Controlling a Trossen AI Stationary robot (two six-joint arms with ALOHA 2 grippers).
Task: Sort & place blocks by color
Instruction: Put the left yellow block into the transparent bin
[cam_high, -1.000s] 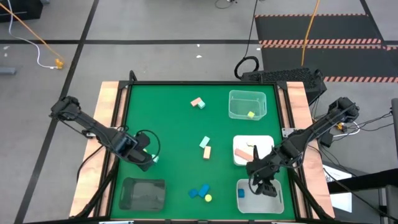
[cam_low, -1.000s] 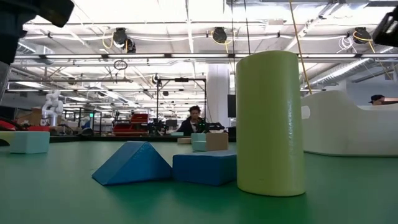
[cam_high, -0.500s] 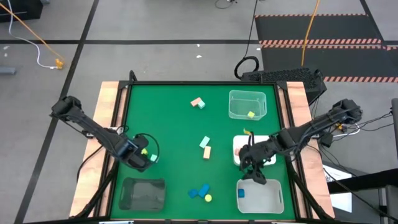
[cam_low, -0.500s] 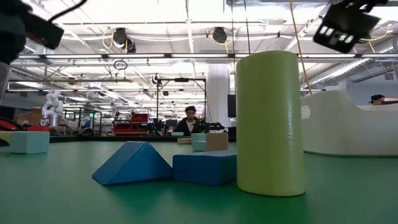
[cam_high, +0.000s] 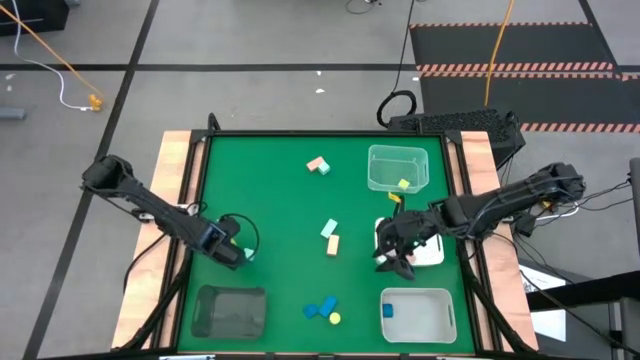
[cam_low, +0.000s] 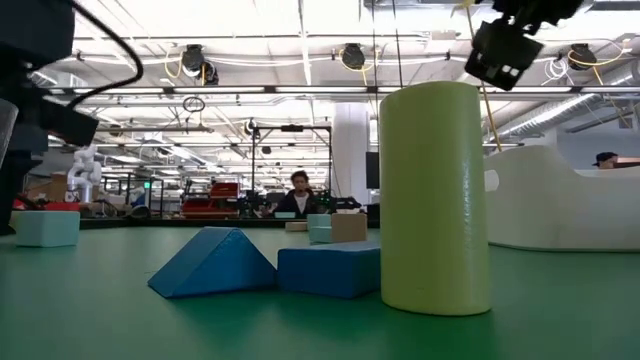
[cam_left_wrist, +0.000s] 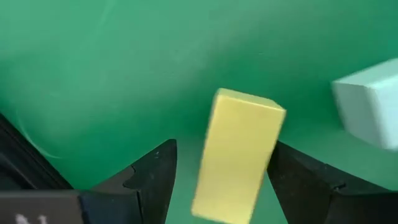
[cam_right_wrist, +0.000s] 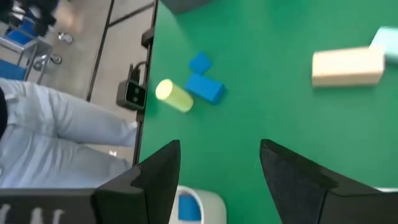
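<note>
Yellow bar (cam_left_wrist: 239, 154) between left gripper (cam_left_wrist: 225, 186) fingers

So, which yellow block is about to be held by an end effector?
The yellow bar between the left end effector fingers; the yellow cylinder stands free, another yellow lies in the clear tray.

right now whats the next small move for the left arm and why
Probably close on the yellow block to pick it up. The left gripper sits at the table's left side with that block between its fingers, not yet gripped. The right gripper is open and empty.
</note>
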